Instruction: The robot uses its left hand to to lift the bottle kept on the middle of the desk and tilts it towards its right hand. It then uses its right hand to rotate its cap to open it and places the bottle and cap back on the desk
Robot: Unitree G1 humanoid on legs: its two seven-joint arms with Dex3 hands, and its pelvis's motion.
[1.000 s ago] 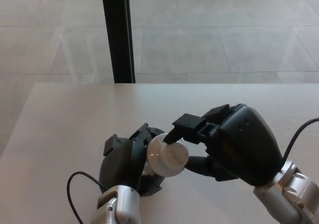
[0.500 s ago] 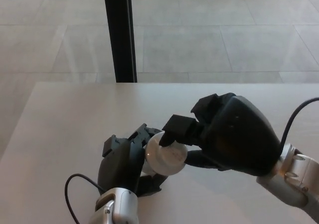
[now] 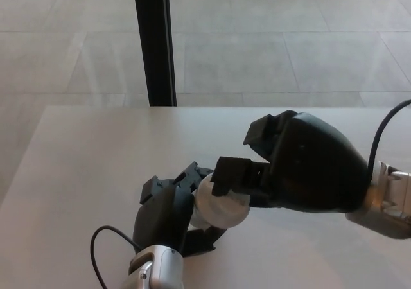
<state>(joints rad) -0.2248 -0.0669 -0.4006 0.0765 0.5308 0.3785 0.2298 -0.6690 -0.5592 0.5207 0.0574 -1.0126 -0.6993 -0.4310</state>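
A white bottle cap (image 3: 221,207) shows at the middle of the head view, over the pale desk (image 3: 83,167). The bottle's body is hidden inside my left hand (image 3: 168,215), which is shut around it from the left, with the bottle tilted towards the right. My right hand (image 3: 298,167) comes in from the right, its fingers (image 3: 234,175) closed over the top and side of the cap. Both hands meet at the cap.
A black vertical post (image 3: 154,42) stands just beyond the desk's far edge. Behind it lies a tiled floor (image 3: 289,38). A black cable (image 3: 106,247) loops by my left wrist, and another cable (image 3: 388,125) runs off at the right edge.
My right hand has rolled at the wrist while gripping the cap, its back turning upward and to the right. The cap and my left hand have shifted slightly right and down.
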